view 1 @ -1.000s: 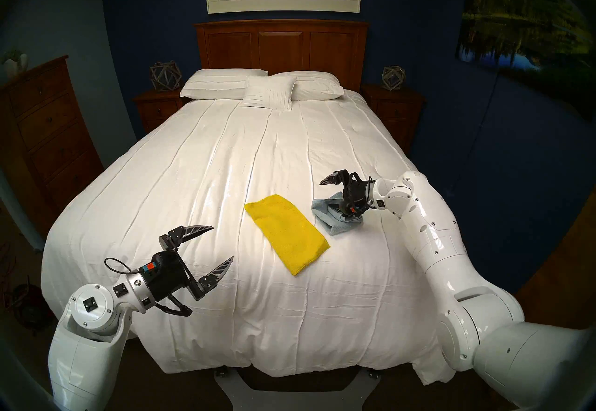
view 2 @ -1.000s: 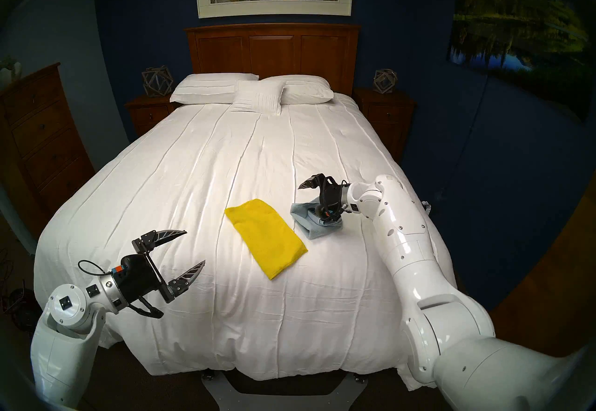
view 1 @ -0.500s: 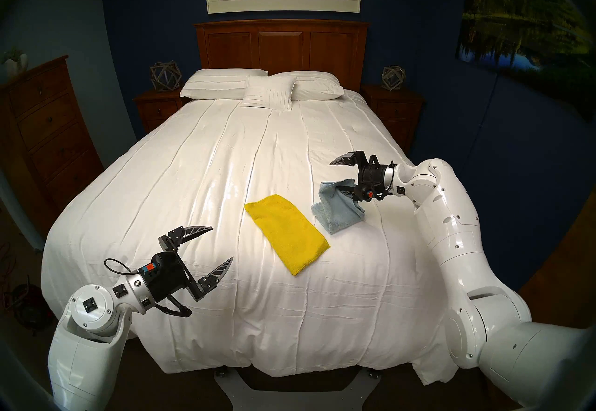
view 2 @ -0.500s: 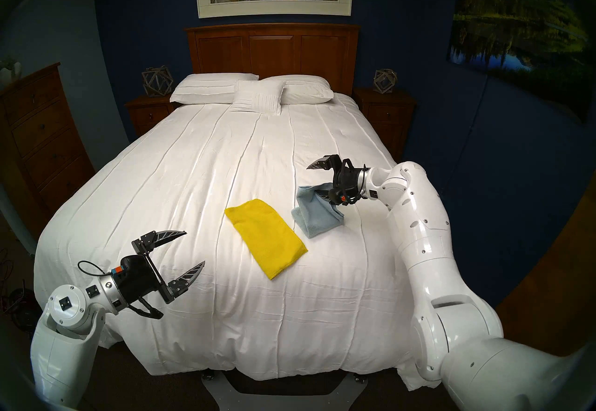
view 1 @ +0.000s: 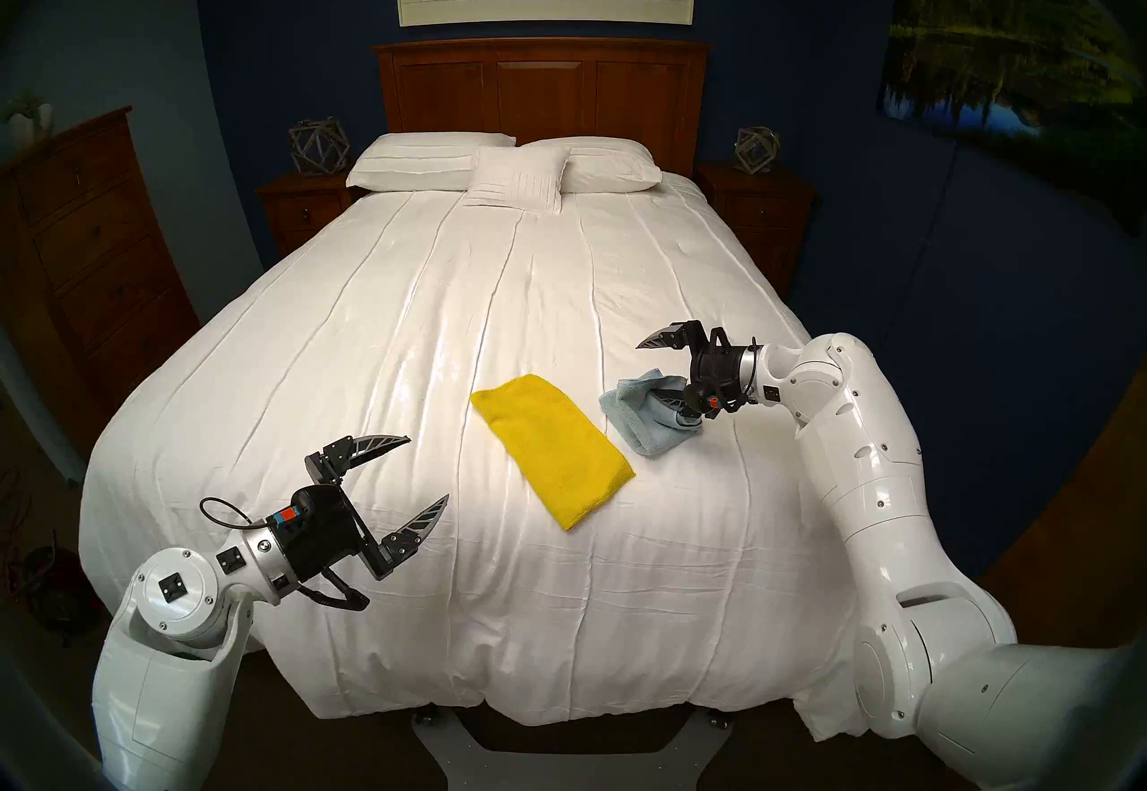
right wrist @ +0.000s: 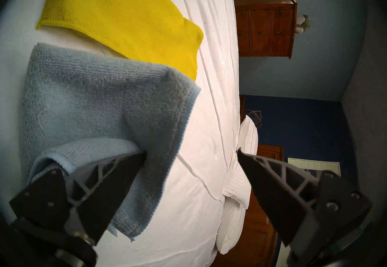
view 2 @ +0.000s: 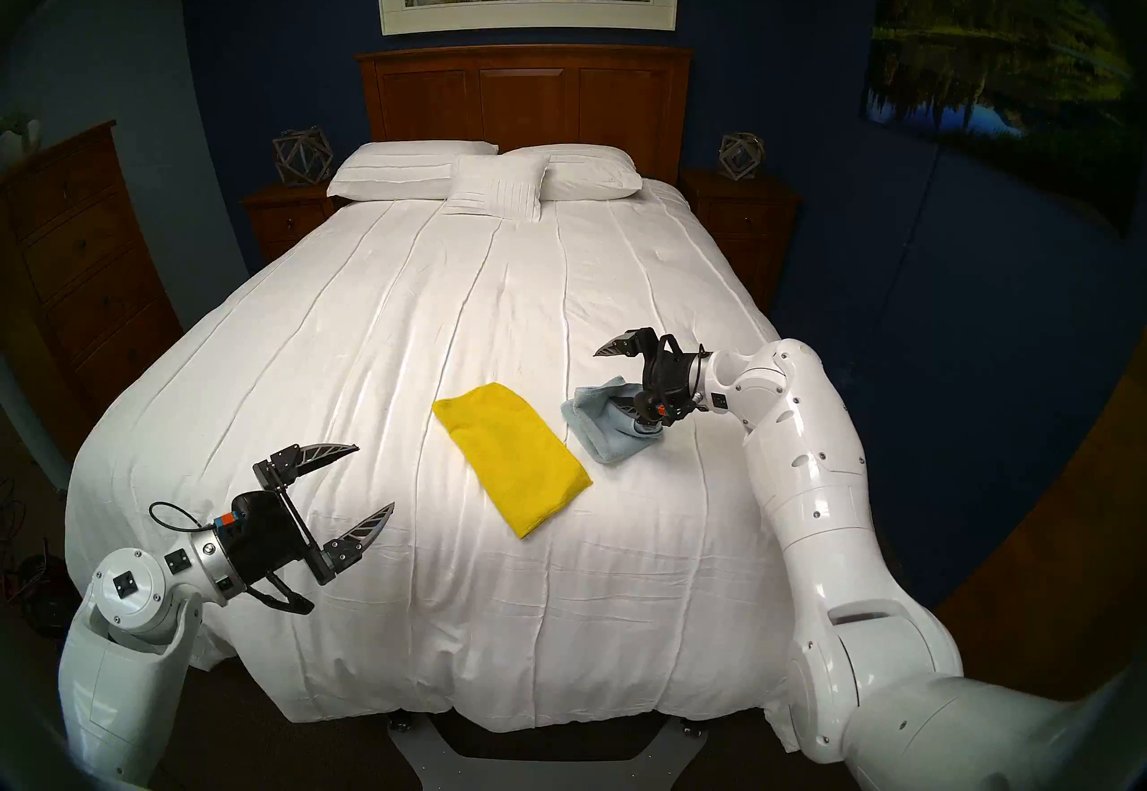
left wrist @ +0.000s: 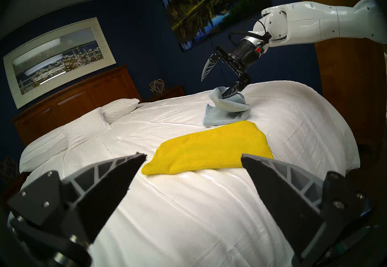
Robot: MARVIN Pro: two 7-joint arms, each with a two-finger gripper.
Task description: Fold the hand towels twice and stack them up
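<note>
Writing: none readable on either towel, on the arms or in the pictures on the wall.
Yellow towel (view 1: 551,451): flat on the white bedspread (view 1: 385,336), folded into a long strip, lying slantwise near the middle of the bed's near half.
Blue towel (view 1: 642,420): just beside the yellow one on its right, touching or nearly so; rumpled, part of it lifted and draped over one finger (left wrist: 231,90) of the right hand.
Right hand (view 1: 661,370): spread wide, lower finger tucked under a fold of the blue towel, upper finger up in the air and clear of the cloth; nothing pinched.
Left hand (view 1: 428,470): spread wide and empty, over the bed's near left part, well apart from both towels.
Pillows (view 1: 496,169): three white ones at the wooden headboard (view 1: 540,88).
</note>
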